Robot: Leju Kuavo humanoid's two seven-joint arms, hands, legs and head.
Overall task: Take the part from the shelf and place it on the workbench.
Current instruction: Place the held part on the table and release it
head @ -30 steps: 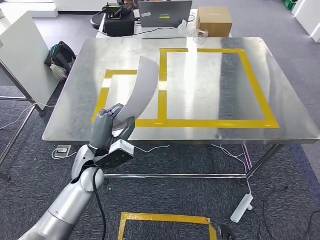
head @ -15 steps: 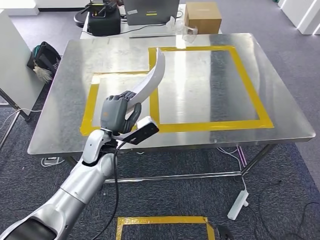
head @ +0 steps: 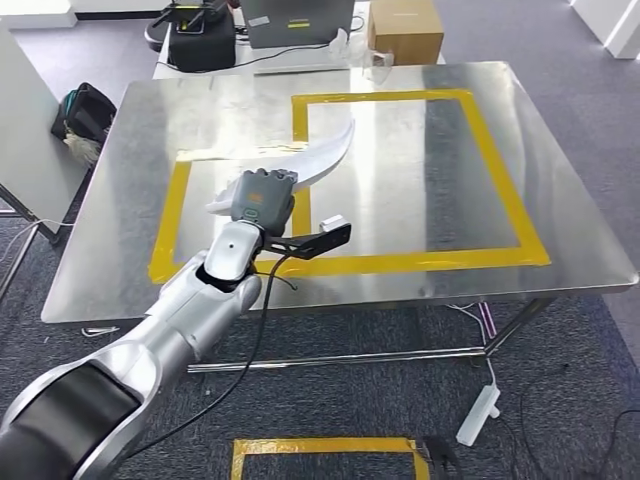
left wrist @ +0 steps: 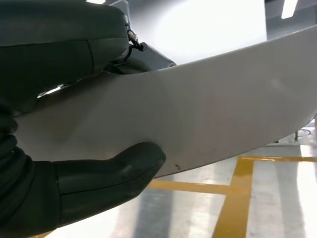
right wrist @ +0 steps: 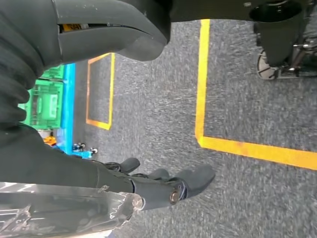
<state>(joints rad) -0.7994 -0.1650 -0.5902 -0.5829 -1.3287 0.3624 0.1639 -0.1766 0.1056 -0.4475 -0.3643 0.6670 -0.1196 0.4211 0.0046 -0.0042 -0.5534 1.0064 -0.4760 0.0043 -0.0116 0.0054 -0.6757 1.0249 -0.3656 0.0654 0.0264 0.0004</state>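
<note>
A long curved white part is gripped by my left hand over the steel workbench. The part lies nearly level above the yellow tape line between the two marked rectangles, its pointed end toward the right. In the left wrist view the part runs across the picture, with the thumb under it and the fingers over it. Whether it touches the table I cannot tell. My right hand hangs above grey carpet, holding nothing, its fingers apart from the thumb.
A laptop, a cardboard box and a black case stand behind the workbench. A white board and a dark bag are at the left. A power strip and yellow floor tape lie below.
My left arm has reached further over the workbench. The part has swung from nearly upright to almost level, tip to the right. The camera has shifted a little.
</note>
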